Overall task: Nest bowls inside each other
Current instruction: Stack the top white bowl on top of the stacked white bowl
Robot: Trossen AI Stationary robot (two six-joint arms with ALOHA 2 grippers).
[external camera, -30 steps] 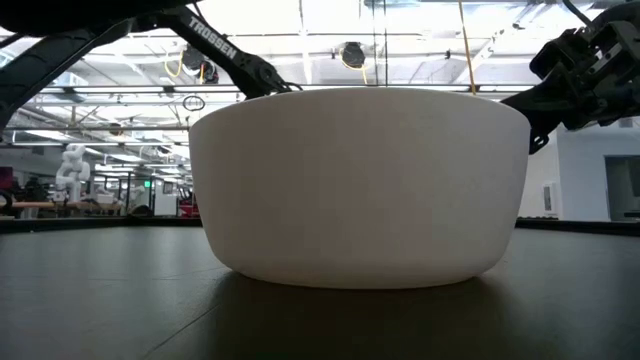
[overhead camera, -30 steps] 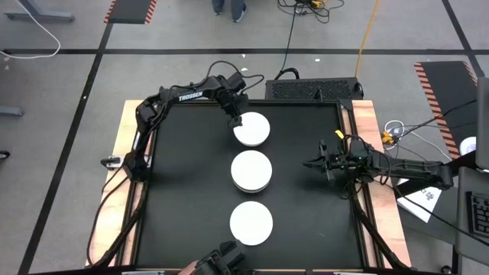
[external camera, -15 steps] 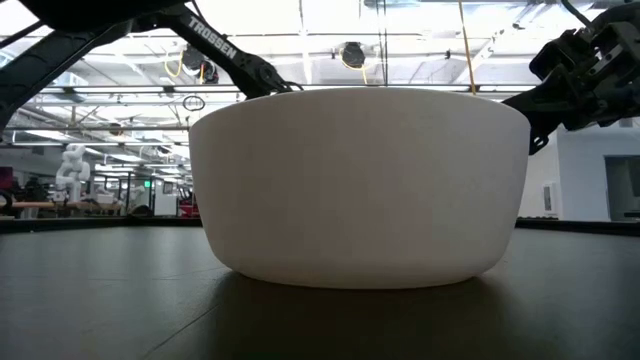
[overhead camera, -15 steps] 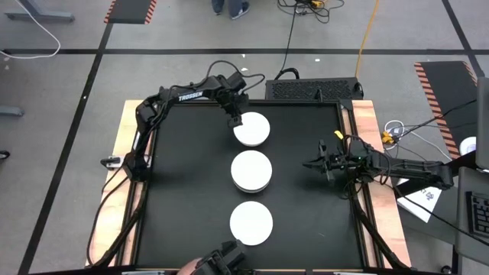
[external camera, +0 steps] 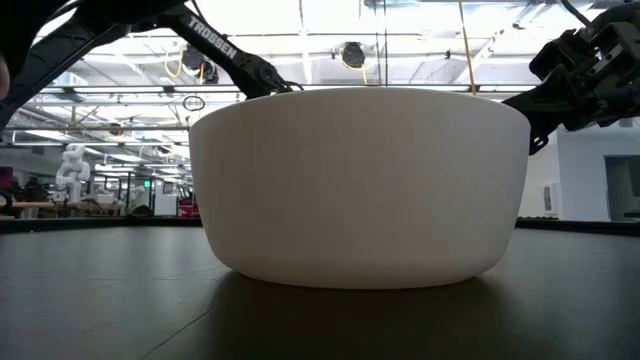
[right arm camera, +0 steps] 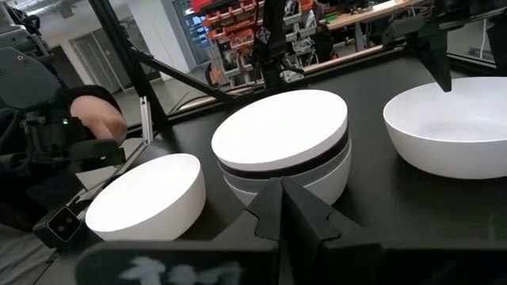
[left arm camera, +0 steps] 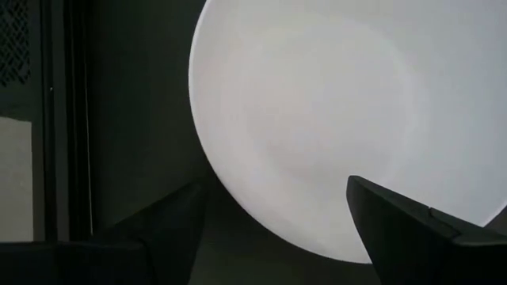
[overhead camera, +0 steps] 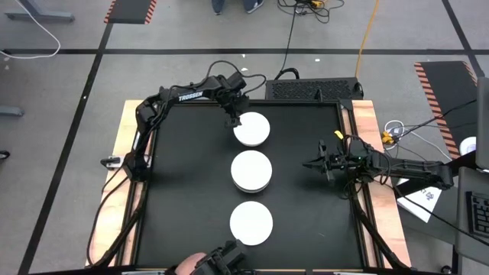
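Three white bowls stand in a row down the middle of the black table. The far bowl [overhead camera: 254, 130] stands alone, and so does the near bowl [overhead camera: 251, 223]. The middle one [overhead camera: 251, 170] tops a nested stack [right arm camera: 285, 154] that shows a black and a grey rim under it. My left gripper [overhead camera: 231, 119] hangs open over the far bowl's left rim [left arm camera: 207, 158]. One finger stands over the inside and one outside, just above it. My right gripper [overhead camera: 309, 163] is shut and waits level at the table's right side, pointing at the stack.
A person's hand [right arm camera: 97, 119] and a dark device are at the table's near edge, next to the near bowl [right arm camera: 146, 198]. A black grille box [overhead camera: 313, 88] lies behind the far edge. Bare black table lies left and right of the row.
My left gripper has rolled a little about its own line while staying over the far bowl's rim. The bowls have not moved. The person's hand has shifted slightly at the near edge.
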